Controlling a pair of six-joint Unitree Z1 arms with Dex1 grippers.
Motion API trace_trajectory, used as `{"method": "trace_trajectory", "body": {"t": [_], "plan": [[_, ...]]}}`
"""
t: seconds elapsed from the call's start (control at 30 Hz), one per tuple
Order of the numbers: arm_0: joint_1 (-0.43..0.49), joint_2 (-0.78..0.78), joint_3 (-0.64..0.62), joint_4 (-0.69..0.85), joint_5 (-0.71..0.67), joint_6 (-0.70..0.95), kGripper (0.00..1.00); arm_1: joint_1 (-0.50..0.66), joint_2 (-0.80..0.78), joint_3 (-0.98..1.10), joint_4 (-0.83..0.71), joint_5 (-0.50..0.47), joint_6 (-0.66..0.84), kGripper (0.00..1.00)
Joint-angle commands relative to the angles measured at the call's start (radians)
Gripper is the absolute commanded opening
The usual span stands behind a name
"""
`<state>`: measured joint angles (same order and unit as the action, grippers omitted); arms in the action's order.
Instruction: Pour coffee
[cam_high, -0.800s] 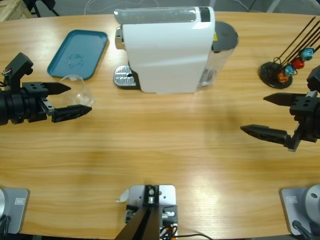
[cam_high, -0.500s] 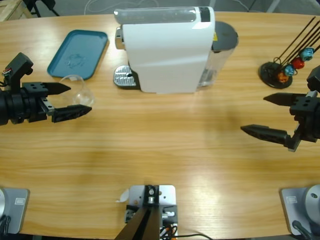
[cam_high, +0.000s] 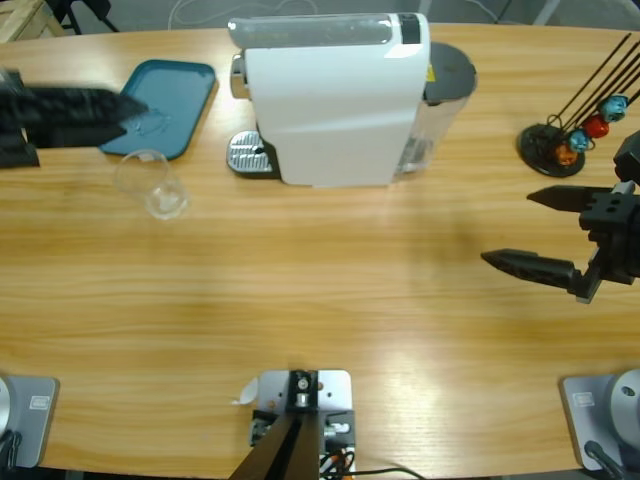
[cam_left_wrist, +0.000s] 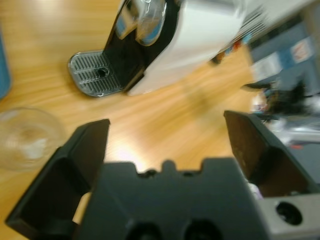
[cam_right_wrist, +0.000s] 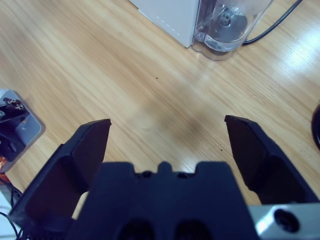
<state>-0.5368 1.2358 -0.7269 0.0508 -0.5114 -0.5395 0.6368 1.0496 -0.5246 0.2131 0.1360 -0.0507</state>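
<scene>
Glass cup (cam_high: 152, 183) sitting free at 5 o'clock from left gripper (cam_high: 75, 104), well apart. Jaws wide open, gripping nothing. Right gripper (cam_high: 540, 232) likewise spread wide and empty, way off at 3 o'clock from coffee machine (cam_high: 335, 95).

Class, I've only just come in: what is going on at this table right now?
Two robot arms are set up to pour coffee, but nothing is being held. The left claw is open, over the edge of the teal tray, beside the empty clear glass standing on the table. The right claw hangs open over bare wood. The white coffee machine has nothing on its drip grate.
</scene>
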Motion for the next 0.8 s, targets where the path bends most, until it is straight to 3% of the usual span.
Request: {"method": "trace_trajectory", "body": {"t": [0.03, 0.37, 0.8], "plan": [[0.196, 0.2, -0.006, -0.215, -0.269, -0.241, 0.977, 0.01, 0.009, 0.009, -0.006, 0.013, -0.012, 1.0], [0.205, 0.394, -0.05, -0.493, -0.434, -0.427, 0.927, 0.01, 0.006, 0.009, -0.004, 0.012, -0.012, 1.0], [0.139, 0.522, -0.158, -0.537, -0.44, -0.478, 0.923, 0.01, -0.002, 0.009, -0.003, 0.011, -0.012, 1.0]]}}
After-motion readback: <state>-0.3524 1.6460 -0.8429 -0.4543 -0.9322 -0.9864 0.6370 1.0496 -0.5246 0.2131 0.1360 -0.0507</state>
